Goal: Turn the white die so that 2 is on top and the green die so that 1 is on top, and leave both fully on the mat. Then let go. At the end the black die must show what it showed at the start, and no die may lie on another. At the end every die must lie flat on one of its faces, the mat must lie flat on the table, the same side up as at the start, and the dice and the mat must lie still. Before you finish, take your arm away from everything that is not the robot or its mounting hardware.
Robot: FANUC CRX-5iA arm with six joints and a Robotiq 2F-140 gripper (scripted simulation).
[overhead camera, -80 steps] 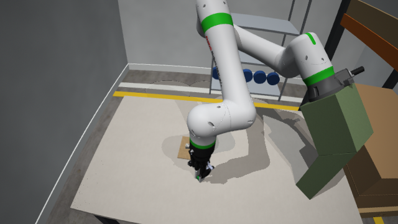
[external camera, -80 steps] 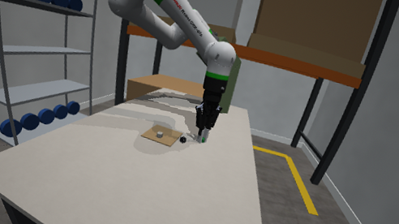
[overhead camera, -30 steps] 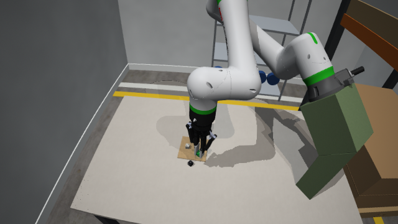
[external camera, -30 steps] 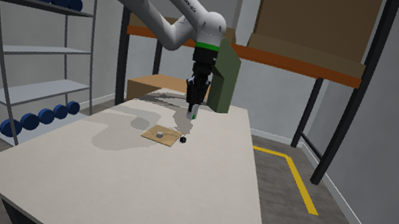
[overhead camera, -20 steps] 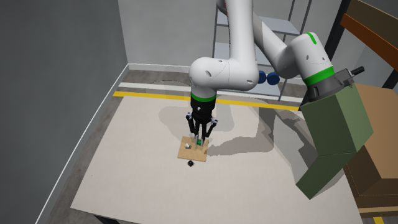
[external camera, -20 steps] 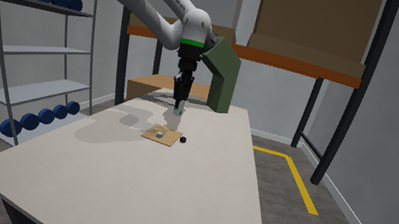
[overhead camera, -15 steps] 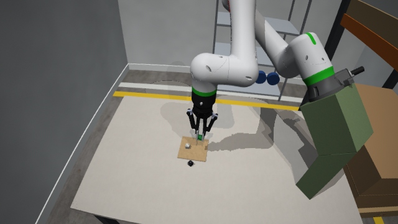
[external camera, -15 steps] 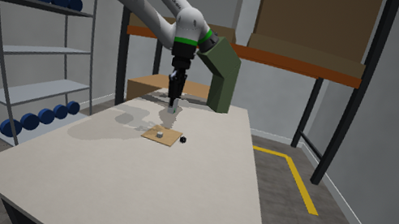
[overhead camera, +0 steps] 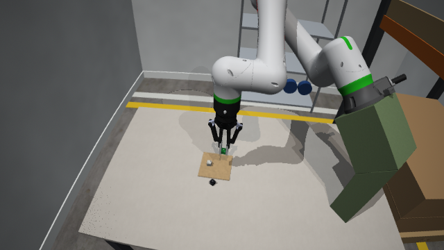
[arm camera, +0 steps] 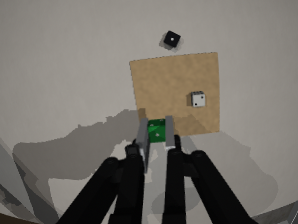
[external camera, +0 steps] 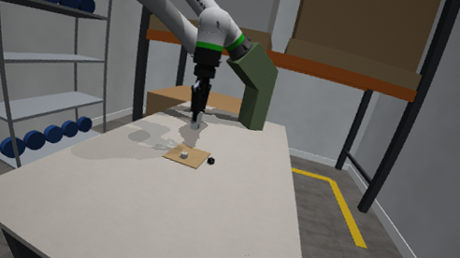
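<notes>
My gripper [overhead camera: 223, 151] [external camera: 195, 126] [arm camera: 157, 127] points down and is shut on the green die [overhead camera: 223, 151] [arm camera: 157, 132]. It holds the die in the air, above the table near the mat's back edge. The tan mat [overhead camera: 218, 173] [external camera: 193, 163] [arm camera: 165, 75] lies flat on the table. The white die [overhead camera: 209, 162] [external camera: 184, 155] [arm camera: 198, 99] lies on the mat; its face toward the wrist camera shows two pips. The black die [overhead camera: 212, 182] [external camera: 211, 161] [arm camera: 172, 39] lies on the table just off the mat; one pip shows in the wrist view.
The pale table [overhead camera: 156, 194] [external camera: 142, 199] carries the mat. A green angular pedestal [overhead camera: 374, 139] [external camera: 259, 92] with the arm's base stands at the table's far side. Shelves [external camera: 40, 105] and cardboard boxes [overhead camera: 423, 149] stand beyond the table.
</notes>
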